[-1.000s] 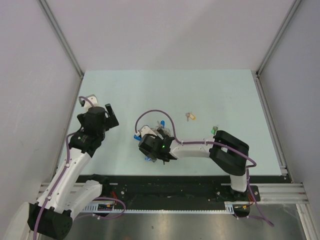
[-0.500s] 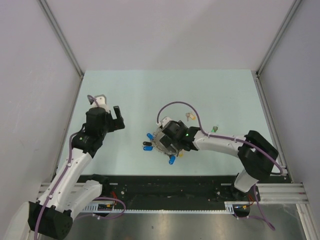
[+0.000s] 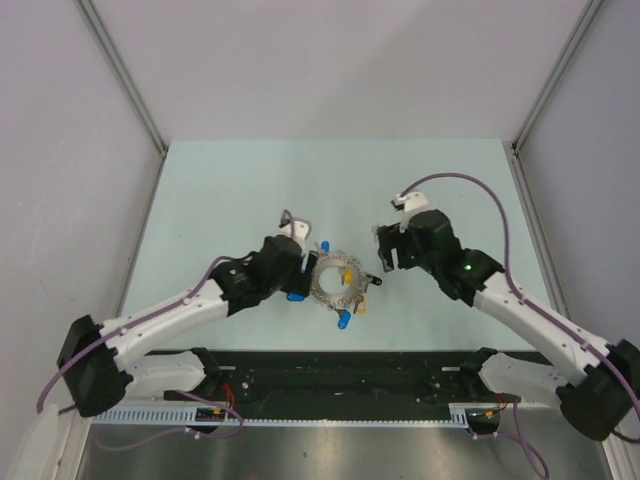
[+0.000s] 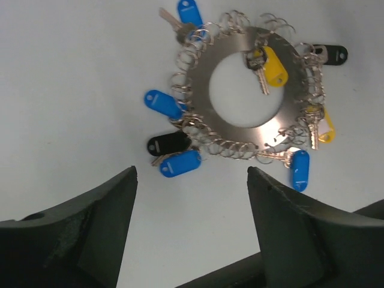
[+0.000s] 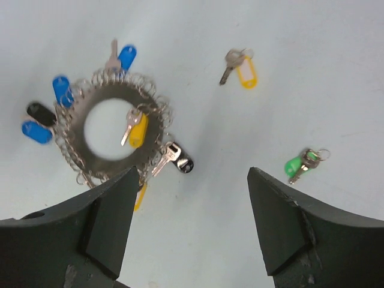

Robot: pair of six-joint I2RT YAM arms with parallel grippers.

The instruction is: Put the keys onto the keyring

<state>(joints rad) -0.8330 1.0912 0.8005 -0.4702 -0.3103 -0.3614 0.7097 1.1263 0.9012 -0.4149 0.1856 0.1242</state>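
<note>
Grey walls (image 3: 60,150) box in a pale green desk (image 3: 200,200), and the ring (image 3: 320,288) lies flat near its 6 o'clock edge, bristling with blue, black and yellow tags. A second ago the right arm was hunched over the ring and the left arm hung back at the desk's 9 o'clock side. Since then the ring has been nudged a little toward 3 o'clock, the right arm has pulled off to the ring's 2 o'clock, and the left arm has swung in to its 9 o'clock. The left fingers (image 4: 108,204) are spread wide and hold nothing, poised above the ring's near rim. The right fingers (image 5: 111,204) are also spread and empty. In the right wrist view the yellow key (image 5: 233,61) lies at the ring's 1 o'clock and the green key (image 5: 298,164) at about 4 o'clock, both apart from it. Neither key is on the ring yet. The swap probably readies the left arm to steady the ring while the right fetches a key.
</note>
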